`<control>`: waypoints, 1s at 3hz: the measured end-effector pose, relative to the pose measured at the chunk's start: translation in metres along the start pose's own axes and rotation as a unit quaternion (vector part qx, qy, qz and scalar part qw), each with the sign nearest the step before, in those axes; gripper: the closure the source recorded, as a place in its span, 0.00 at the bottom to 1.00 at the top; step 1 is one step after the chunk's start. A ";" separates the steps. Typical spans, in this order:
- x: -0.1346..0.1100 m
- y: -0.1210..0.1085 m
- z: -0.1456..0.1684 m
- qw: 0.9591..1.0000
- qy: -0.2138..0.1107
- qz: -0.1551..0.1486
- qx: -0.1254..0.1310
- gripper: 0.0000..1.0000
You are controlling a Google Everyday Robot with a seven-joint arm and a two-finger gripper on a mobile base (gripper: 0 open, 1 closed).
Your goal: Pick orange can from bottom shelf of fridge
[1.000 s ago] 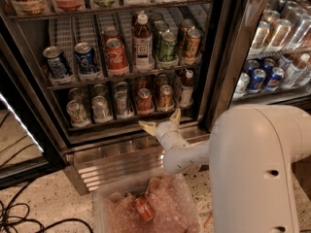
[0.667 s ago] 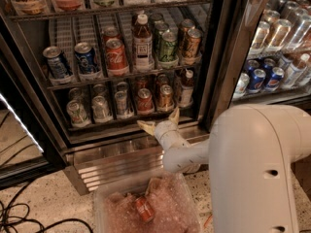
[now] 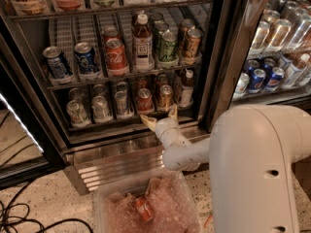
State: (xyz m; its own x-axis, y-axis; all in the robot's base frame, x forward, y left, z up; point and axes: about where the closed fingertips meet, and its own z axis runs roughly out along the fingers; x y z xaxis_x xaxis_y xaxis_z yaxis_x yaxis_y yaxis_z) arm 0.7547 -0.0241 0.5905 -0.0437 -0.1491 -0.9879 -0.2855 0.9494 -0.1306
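The orange can (image 3: 165, 96) stands on the bottom shelf (image 3: 109, 125) of the fridge (image 3: 32, 79), in a lane right of centre, between a redder can (image 3: 144, 100) and a brown bottle (image 3: 186, 87). My gripper (image 3: 158, 114) is open and empty, just in front of the shelf's front rail and slightly below the two cans. Its fingers spread left and right, one below the redder can, the other below and right of the orange can. It touches neither can.
Silver cans (image 3: 92, 109) fill the shelf's left lanes. A clear tub of ice (image 3: 112, 203) with a red can (image 3: 144, 208) sits on the floor below my arm. The fridge's dark right post (image 3: 228, 57) is close by. Cables (image 3: 19, 221) lie at the left.
My gripper has edged slightly up and toward the bottom shelf's front rail. The cans have not moved.
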 end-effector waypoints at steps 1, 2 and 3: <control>-0.001 -0.008 0.003 1.000 -0.002 -0.005 0.016 0.23; 0.000 -0.016 0.006 0.999 -0.001 -0.011 0.030 0.23; 0.002 -0.026 0.011 0.999 -0.004 -0.015 0.049 0.21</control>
State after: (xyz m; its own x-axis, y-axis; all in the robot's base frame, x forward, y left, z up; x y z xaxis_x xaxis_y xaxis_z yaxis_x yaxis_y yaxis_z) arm 0.7725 -0.0456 0.5913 -0.0297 -0.1757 -0.9840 -0.1916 0.9672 -0.1669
